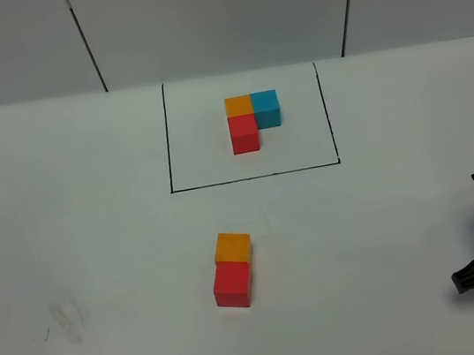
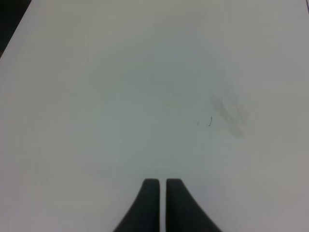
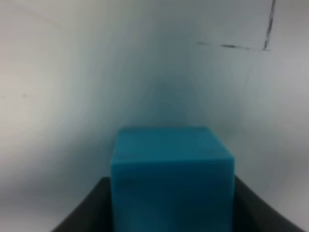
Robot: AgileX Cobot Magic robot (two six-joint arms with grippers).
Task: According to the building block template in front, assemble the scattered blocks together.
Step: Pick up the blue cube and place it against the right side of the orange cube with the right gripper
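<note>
Right claw [image 3: 171,203] gripped the blue block [image 3: 171,169].
The block looked light, hard and smooth, pinched by its flat sides.

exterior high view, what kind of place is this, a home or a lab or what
Most likely a lab or test bench, not a home. A plain white table carries a hand-drawn black rectangle framing a block template, loose cubes lie in front of it, and bare grey panels stand behind.
</note>
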